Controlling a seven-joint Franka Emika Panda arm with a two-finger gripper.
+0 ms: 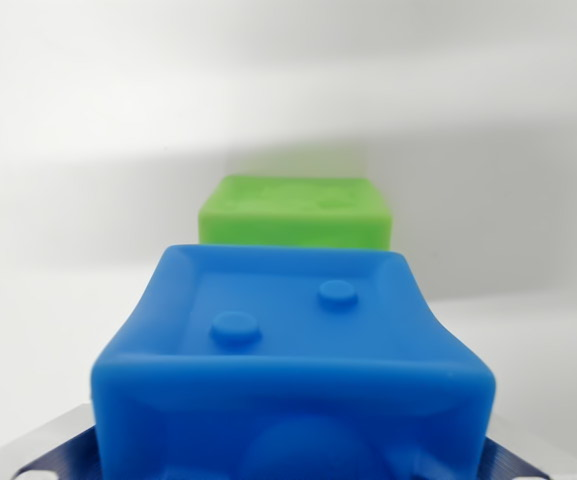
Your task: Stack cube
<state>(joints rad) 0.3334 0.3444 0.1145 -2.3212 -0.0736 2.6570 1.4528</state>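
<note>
A blue cube (pixel 293 350) fills the lower half of the wrist view, very close to the camera, with two round studs on its recessed top face. My gripper (pixel 288 468) is shut on it. A blue ribbed finger pad (pixel 60 462) shows at the bottom left against the cube's side, and the other pad (pixel 513 466) presses the opposite side at the bottom right. Behind the blue cube, farther away and a little toward the wrist view's right, a green cube (pixel 296 212) rests on the white surface. Its lower part is hidden by the blue cube.
A plain white surface (pixel 48 300) runs around both cubes and meets a pale grey-white backdrop (pixel 288 80). Nothing else is in view.
</note>
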